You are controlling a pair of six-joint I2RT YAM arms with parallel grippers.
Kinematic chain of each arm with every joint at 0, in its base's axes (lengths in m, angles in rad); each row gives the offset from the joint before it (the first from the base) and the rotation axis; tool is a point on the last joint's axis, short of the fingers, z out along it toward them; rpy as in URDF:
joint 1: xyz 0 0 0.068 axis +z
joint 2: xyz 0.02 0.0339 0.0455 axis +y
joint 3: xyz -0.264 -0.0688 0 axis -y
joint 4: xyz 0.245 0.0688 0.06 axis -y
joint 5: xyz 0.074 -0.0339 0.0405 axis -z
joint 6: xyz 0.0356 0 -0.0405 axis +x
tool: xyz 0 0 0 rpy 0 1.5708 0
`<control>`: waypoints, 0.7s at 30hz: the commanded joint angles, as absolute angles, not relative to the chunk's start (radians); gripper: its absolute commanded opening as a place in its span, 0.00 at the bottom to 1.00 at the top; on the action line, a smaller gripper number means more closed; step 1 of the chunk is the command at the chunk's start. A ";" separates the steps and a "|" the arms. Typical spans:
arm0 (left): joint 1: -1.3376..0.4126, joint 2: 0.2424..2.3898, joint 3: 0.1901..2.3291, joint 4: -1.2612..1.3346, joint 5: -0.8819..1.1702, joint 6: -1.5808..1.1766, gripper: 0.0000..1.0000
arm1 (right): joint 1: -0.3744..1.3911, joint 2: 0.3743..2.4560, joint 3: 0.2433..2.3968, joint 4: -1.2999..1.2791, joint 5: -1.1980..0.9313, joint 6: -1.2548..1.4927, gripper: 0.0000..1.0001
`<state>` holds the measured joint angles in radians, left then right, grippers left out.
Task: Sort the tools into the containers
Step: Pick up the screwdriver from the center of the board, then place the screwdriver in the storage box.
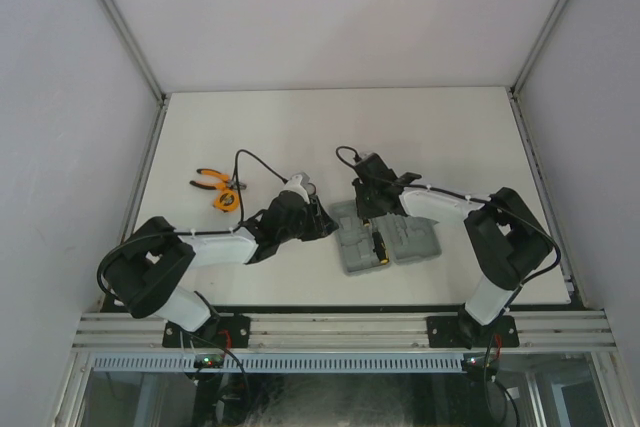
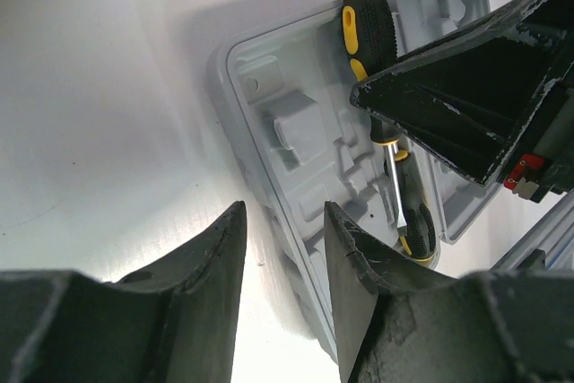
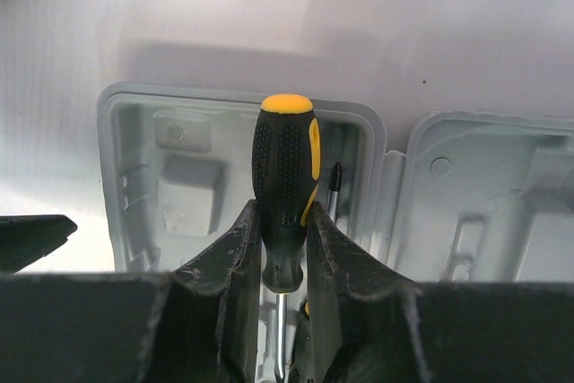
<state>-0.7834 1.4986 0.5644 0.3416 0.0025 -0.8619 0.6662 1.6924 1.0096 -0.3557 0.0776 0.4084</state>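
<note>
The grey tool case (image 1: pixel 415 242) lies open near the table's front, both moulded halves up. My right gripper (image 3: pixel 283 213) is shut on the handle of a yellow-and-black screwdriver (image 3: pixel 285 163), held just over the case's left half (image 3: pixel 188 190). A second screwdriver (image 2: pixel 419 229) lies in that half, its tip (image 3: pixel 335 187) beside the held handle. My left gripper (image 2: pixel 282 226) stands open low at the case's left rim (image 2: pixel 269 213), gripping nothing. The orange-handled pliers (image 1: pixel 212 181) and the round orange tape measure (image 1: pixel 226 201) lie on the table to the left.
The two grippers are close together over the case's left side (image 1: pixel 350 247). In the left wrist view the right gripper's black body (image 2: pixel 466 105) fills the upper right. White walls enclose the table on three sides.
</note>
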 commanded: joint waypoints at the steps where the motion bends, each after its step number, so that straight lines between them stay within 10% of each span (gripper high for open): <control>1: -0.785 1.494 0.547 0.362 -0.024 -0.876 0.43 | 0.680 1.655 1.034 -0.381 0.088 0.411 0.00; 21: -0.786 1.492 0.557 0.336 -0.027 -0.870 0.43 | 0.662 1.618 1.033 -0.369 0.035 0.442 0.00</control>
<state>-0.7834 1.4986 0.5644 0.3279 -0.0086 -0.8642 0.6685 1.6096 1.0096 -0.4023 0.0563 0.4229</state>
